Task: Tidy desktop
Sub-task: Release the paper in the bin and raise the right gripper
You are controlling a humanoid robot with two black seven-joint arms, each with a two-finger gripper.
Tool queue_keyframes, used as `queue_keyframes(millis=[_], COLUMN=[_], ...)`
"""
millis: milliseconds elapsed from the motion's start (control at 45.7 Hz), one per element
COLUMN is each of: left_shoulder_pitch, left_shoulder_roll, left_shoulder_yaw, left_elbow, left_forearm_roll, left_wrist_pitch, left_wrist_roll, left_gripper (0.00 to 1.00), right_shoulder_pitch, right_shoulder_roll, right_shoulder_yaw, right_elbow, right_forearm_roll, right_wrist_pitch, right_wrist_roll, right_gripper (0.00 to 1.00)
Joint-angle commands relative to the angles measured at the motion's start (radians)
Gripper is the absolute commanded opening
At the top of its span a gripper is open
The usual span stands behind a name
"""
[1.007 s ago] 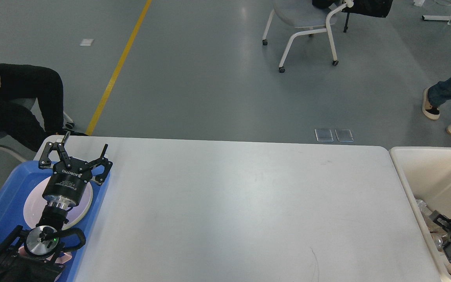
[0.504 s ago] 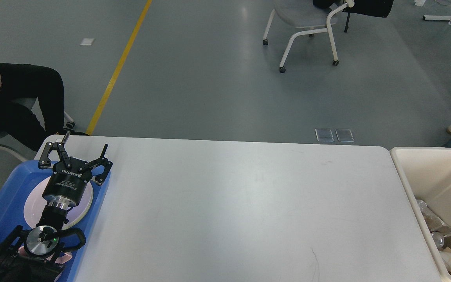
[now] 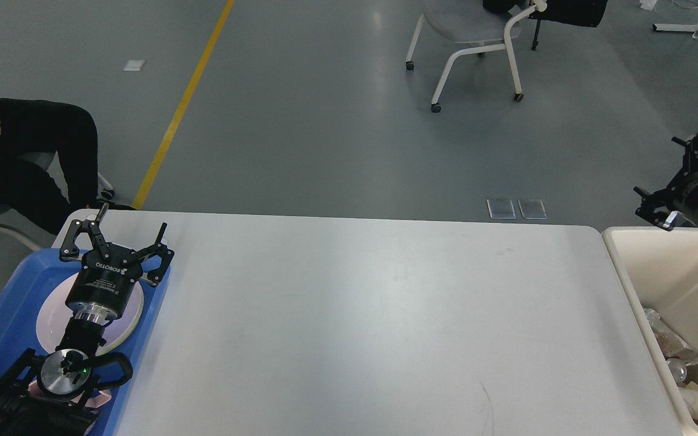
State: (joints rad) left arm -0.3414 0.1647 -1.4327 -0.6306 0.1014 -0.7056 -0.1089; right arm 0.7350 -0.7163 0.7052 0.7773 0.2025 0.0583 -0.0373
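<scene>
Left end effector (image 3: 132, 225) hangs spread wide over the blue tray (image 3: 3, 309); right end effector (image 3: 670, 181) seems open above the beige bin (image 3: 658, 272); the tabletop (image 3: 373, 327) is between them.

"ROBOTIQ", seemingly, printed on left pincer (image 3: 132, 235) body; nothing else legible.

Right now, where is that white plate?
In the head view, the white plate lies at the far left, inside the blue tray beside the desktop, partly hidden under the open left gripper.
</scene>
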Motion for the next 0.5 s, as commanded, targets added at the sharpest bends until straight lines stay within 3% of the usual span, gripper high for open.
queue_keyframes(millis=[0, 131, 153, 197, 285, 482], left_shoulder_pitch=[0.001, -0.001, -0.001, -0.001, -0.001, -0.001], left_shoulder_roll=[-0.001, -0.001, -0.001, -0.001, -0.001, -0.001], left_shoulder_yaw=[0.0, 0.0, 0.0, 0.0, 0.0, 0.0], left_elbow=[0.0, 0.0, 0.0, 0.0, -0.001, 0.0], left_forearm_roll=[0.0, 0.0, 0.0, 0.0, 0.0, 0.0], left_wrist_pitch=[0.0, 0.0, 0.0, 0.0, 0.0, 0.0], left_wrist_roll=[0.001, 0.001, 0.001, 0.001, 0.001, 0.001], left_gripper=[0.96, 0.96, 0.96, 0.96, 0.96, 0.96], right_shoulder_pitch=[-0.133, -0.256, -0.293, -0.319, -0.344, -0.344], right_shoulder_roll=[0.073, 0.173, 0.201, 0.219, 0.247, 0.267], right_shoulder_yaw=[0.149, 0.16, 0.16, 0.16, 0.16, 0.16], right_elbow=[0.057, 0.062, 0.062, 0.06, 0.063, 0.054], right_forearm_roll=[-0.017, -0.118, -0.159, -0.178, -0.181, -0.181], right_wrist_pitch=[0.035, 0.035, 0.035, 0.037, 0.051, 0.08], right_wrist_roll=[0.155, 0.416, 0.494, 0.552, 0.606, 0.606], right_gripper=[1.0, 1.0, 1.0, 1.0, 1.0, 1.0])
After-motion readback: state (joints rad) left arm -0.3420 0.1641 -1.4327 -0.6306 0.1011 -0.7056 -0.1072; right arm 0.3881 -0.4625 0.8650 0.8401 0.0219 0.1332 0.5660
